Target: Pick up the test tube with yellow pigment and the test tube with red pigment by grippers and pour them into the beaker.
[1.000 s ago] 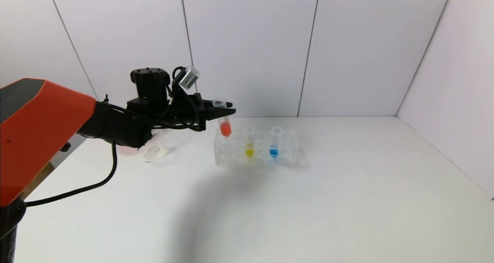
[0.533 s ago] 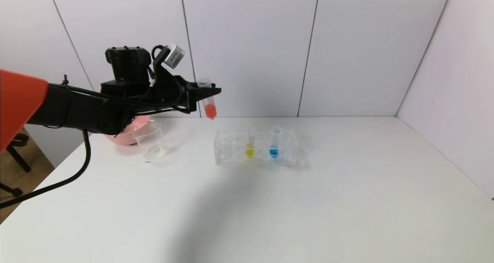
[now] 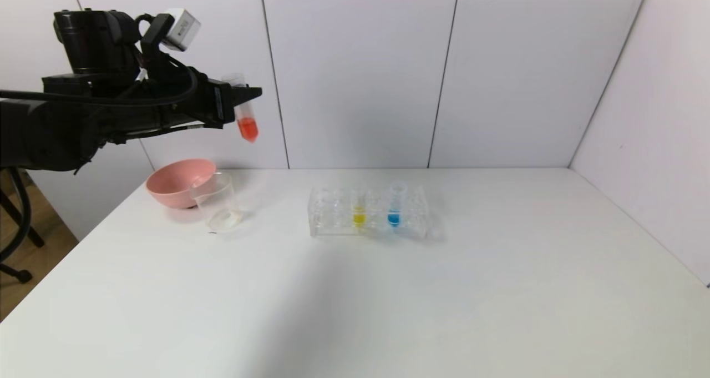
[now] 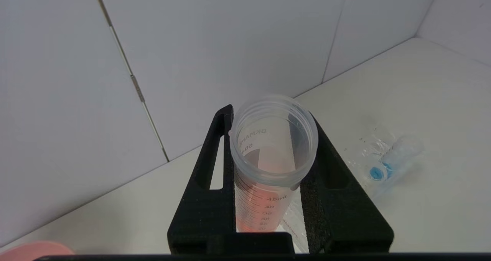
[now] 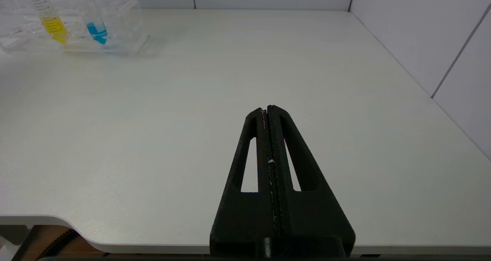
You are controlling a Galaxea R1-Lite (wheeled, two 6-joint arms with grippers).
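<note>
Since the earlier frames we see the test tube with red pigment [image 3: 245, 111] carried up and toward the upper left of the head view, away from the rack [image 3: 369, 214] it hung just above a second ago. It now hangs high over the table, above and a little right of the beaker [image 3: 217, 202]. We note it is held near upright, mouth up, red liquid settled in its tip; we judge this keeps the contents in until the pour. The left gripper [image 3: 236, 101] pinches it just under the rim, and the left wrist view shows the tube [image 4: 273, 153] wedged between both black fingers [image 4: 209, 184], with graduations visible.

The test tube with yellow pigment [image 3: 359, 207] stands in the rack at centre frame, with the blue-liquid tube [image 3: 394, 206] just beside it on the right. The beaker sits at left of centre, just in front of the pink bowl [image 3: 176, 182]; whether they touch we cannot tell. We judge the height gives clearance for tipping the tube over the beaker's lip; lowering and aligning the mouth come next.

The right gripper [image 5: 268, 109] sits parked low over the near right part of the table [image 5: 245, 73], its fingers pressed together, holding nothing.
</note>
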